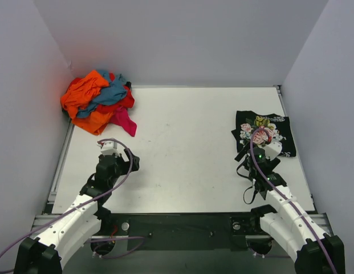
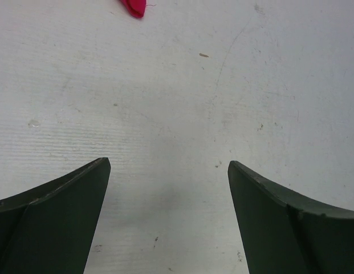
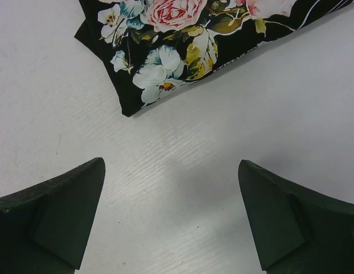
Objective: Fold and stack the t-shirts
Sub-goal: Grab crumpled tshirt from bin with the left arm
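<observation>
Black floral-print cloth t-shirt (image 1: 265, 130) folded, laid right on white tabletop (image 1: 188, 148): likely stack base. Crumpled orange/teal/red/magenta t-shirt pile (image 1: 98, 103) heaped far-left corner, unfolded. Left end effector (image 2: 168, 171), right end effector (image 3: 171, 171) spread apart, empty.

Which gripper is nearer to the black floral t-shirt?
Right. The right gripper hangs just short of the black floral t-shirt; the left gripper is across the table, beside the coloured shirt pile.

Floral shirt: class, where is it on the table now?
Top view: the floral shirt lies by the right edge of the table, just ahead of the right gripper, opposite the pile at far left.
</observation>
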